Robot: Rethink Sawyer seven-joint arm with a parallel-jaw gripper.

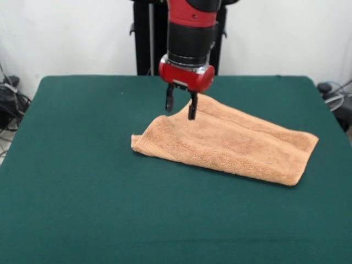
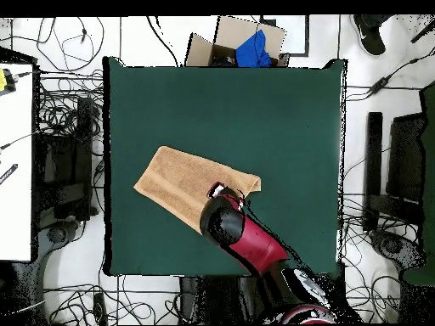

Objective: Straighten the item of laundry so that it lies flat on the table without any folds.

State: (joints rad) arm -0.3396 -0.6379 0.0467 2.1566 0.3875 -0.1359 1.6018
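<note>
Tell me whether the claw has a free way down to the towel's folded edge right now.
Probably yes. The claw hangs open just above the far edge of the towel, and nothing else lies on the table near it. The overhead view hides the claw's tips under the arm, so the exact alignment is uncertain.

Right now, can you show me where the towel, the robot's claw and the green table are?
towel [image 1: 236,144]: front view, middle of the folded cloth.
gripper [image 1: 181,110]: front view, midway between its two black fingertips, open.
table [image 1: 88,192]: front view, bare green top.
</note>
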